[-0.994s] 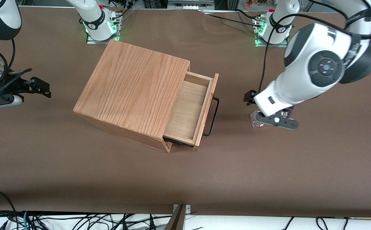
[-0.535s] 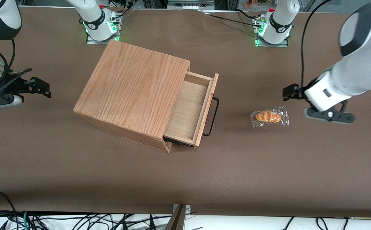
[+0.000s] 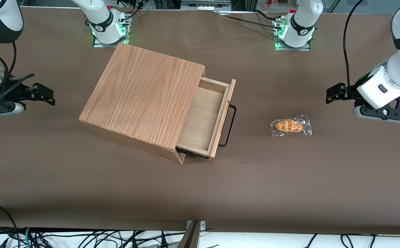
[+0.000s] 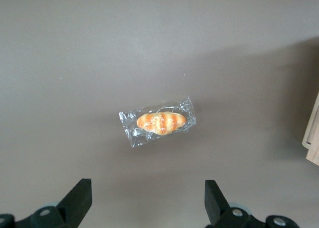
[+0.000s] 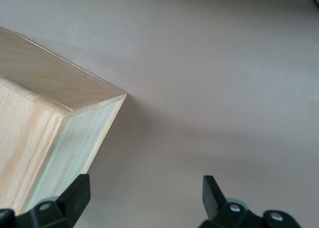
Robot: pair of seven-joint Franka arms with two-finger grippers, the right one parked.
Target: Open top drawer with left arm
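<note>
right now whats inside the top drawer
The top drawer stands pulled out and its visible pale floor is bare. The part still under the cabinet top is hidden. The gripper hangs open, above the table near the wrapped bun.

The brown table (image 3: pixel 289 193) carries a cabinet (image 3: pixel 141 100). A wrapped bun (image 3: pixel 290 126) lies toward the working arm's end. The gripper (image 4: pixel 148 208) hangs above it, fingers spread.
</note>
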